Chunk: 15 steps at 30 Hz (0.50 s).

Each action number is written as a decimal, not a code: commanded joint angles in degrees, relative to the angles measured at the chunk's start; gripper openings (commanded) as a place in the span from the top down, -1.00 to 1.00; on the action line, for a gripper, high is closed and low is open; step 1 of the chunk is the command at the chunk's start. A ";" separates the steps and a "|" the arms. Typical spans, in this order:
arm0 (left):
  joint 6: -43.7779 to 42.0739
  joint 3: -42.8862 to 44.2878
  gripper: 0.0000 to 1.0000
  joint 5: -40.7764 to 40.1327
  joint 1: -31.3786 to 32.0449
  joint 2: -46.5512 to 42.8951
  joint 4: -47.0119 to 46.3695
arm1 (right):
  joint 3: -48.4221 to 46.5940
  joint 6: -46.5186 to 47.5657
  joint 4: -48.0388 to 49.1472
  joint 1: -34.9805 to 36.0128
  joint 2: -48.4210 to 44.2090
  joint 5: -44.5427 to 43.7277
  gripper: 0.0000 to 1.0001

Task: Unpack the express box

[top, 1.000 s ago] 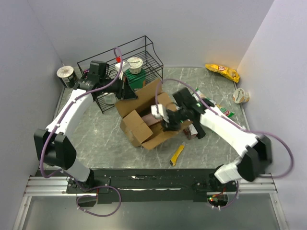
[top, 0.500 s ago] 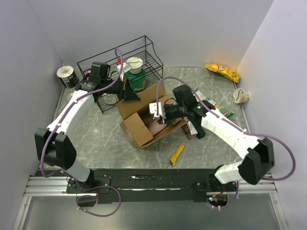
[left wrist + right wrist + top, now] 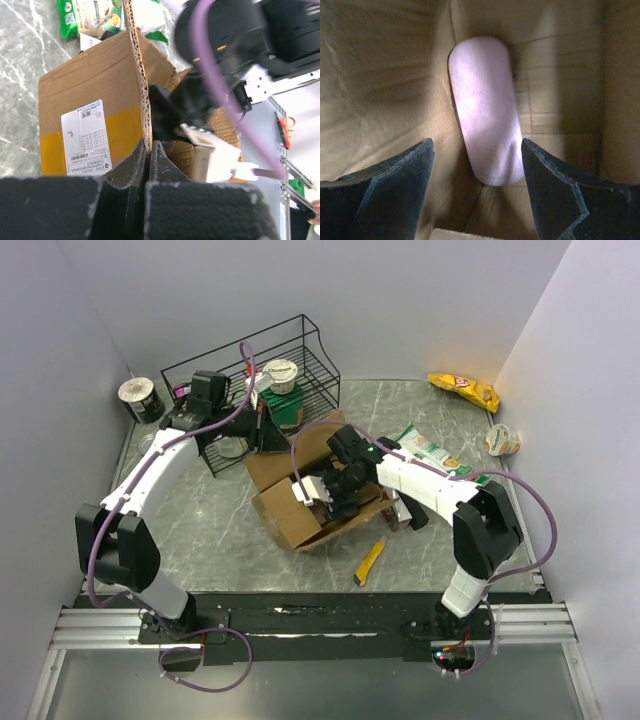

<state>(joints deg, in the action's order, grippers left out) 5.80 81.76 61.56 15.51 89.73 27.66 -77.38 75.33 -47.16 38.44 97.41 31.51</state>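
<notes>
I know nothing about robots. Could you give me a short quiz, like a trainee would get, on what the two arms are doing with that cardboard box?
1. True or false: the left hand is pinching the edge of a flap of the express box.
2. What lies inside the box, under the right hand?
A) a pale pink oblong item
B) a glass bottle
C) a pair of scissors
3. Fill in the blank: the right hand is ____ (open or shut).

Key: 1 true; 2 A; 3 open.
</notes>
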 commanded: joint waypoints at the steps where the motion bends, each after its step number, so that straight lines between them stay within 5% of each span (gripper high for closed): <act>1: -1.50 0.24 0.98 5.85 -0.04 1.41 0.63 | 2.67 3.95 1.09 1.20 1.99 -4.61 -0.56; 10: 0.78 1.04 0.98 7.34 -0.39 4.66 -1.03 | 3.02 2.54 8.47 3.57 12.97 -13.31 -0.57; 15: 1.58 2.27 0.98 7.35 -1.09 5.89 -1.47 | 4.87 1.85 11.29 3.40 12.99 -15.07 -0.08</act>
<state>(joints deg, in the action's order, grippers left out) 6.96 82.65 65.76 13.13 94.41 25.06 -75.88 77.76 -36.14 41.25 106.72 24.10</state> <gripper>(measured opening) 0.039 0.639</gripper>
